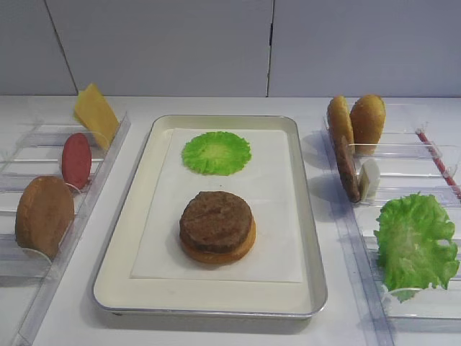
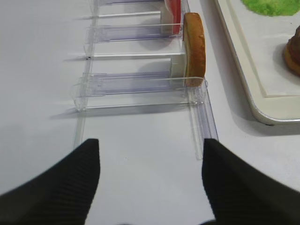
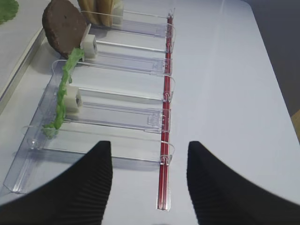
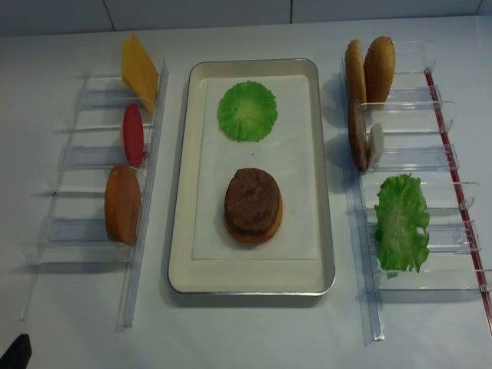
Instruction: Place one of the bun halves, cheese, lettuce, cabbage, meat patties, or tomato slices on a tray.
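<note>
On the tray's (image 1: 126, 238) paper liner a meat patty (image 1: 215, 220) sits on a bun half (image 1: 217, 253), with the cabbage (image 1: 216, 152) lying flat behind them. The left rack holds cheese (image 1: 96, 113), a tomato slice (image 1: 76, 160) and a bun half (image 1: 44, 215), all on edge. Two bun halves (image 1: 367, 119), a patty (image 1: 347, 169) and the lettuce (image 1: 416, 241) stand in the right rack. My right gripper (image 3: 149, 147) is open and empty above that rack's near end. My left gripper (image 2: 151, 143) is open and empty over bare table, short of the bun half (image 2: 193, 49).
Clear plastic racks (image 4: 84, 200) (image 4: 430, 215) flank the tray. A red strip (image 3: 165, 117) runs along the right rack's outer side. In the left wrist view the tray's rim (image 2: 243, 84) lies to the right. A wall stands behind the table.
</note>
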Robot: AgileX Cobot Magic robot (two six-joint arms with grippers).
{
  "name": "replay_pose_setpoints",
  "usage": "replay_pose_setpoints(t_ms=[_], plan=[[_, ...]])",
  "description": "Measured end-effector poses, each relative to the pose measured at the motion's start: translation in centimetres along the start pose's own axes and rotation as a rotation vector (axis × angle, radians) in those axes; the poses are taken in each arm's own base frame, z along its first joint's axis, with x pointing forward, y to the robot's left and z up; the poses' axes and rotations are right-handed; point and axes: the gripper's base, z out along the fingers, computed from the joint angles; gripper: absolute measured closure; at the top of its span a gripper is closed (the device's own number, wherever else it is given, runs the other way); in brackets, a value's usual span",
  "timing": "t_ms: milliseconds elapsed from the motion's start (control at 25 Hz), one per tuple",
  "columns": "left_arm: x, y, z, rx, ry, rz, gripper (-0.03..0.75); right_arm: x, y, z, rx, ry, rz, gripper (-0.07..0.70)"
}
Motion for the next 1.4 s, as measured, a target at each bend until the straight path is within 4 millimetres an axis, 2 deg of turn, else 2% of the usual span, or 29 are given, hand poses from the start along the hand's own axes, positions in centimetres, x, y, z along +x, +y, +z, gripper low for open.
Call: replay_pose_setpoints(t_ms=[600, 960, 1400], plan=[[0.0, 0.0, 0.0, 0.0, 0.0, 0.0, 0.247, 0.0, 0.0, 0.0, 0.0, 0.0, 0.004, 0.335], [0.0, 0.0, 0.0, 0.0, 0.0, 0.0, 0.247, 0.0, 0.0, 0.0, 0.0, 0.0, 0.004, 0.343], [0.0, 0.0, 0.0, 0.0, 0.0, 0.0, 0.247, 0.0, 0.0, 0.0, 0.0, 0.0, 0.004, 0.416]])
